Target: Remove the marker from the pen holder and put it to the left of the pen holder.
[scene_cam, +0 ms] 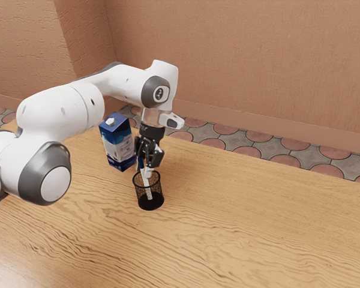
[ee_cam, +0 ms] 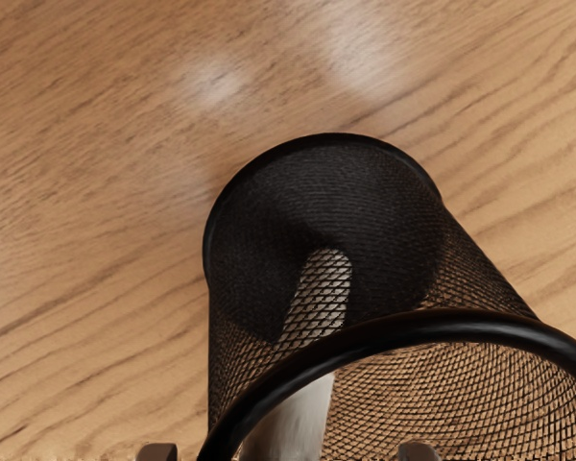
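My gripper (scene_cam: pixel 148 171) is pointing down at the top of the black mesh pen holder (scene_cam: pixel 150 205). My jaws are open, with a gap on each side of the marker (scene_cam: pixel 149 191), so I am not squeezing it. In the wrist view, one of my fingertips (ee_cam: pixel 156 452) is on one side of the marker and the other is on the far side. The marker is inside the pen holder, tipped a bit, with its low end down by the bottom (I can see its pale body through the little holes). The pen holder stands up straight on the wooden table (scene_cam: pixel 240 234). A blue and white carton (scene_cam: pixel 117 147) stands near it, toward the exterior view's left.
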### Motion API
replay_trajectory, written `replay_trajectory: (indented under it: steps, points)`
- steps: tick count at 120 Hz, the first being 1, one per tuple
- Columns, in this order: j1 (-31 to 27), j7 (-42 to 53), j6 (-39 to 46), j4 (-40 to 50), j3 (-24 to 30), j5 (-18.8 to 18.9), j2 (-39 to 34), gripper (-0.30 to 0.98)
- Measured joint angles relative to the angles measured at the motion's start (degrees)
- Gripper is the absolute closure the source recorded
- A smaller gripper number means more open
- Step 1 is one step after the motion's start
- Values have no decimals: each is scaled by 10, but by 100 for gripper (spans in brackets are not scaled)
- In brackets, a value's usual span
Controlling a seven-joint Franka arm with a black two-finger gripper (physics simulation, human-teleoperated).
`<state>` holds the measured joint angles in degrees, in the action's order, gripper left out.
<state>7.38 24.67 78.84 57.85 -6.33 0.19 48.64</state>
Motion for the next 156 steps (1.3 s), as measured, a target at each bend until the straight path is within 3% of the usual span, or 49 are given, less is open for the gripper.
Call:
replay_trajectory:
  steps: [36, 128, 156]
  points:
    - [2, 2, -20, -7, 0, 1, -5, 44]
    - [7, -8, -43, -7, 5, 2, -6, 73]
    - [22, -14, -60, 4, 0, 27, -86, 76]
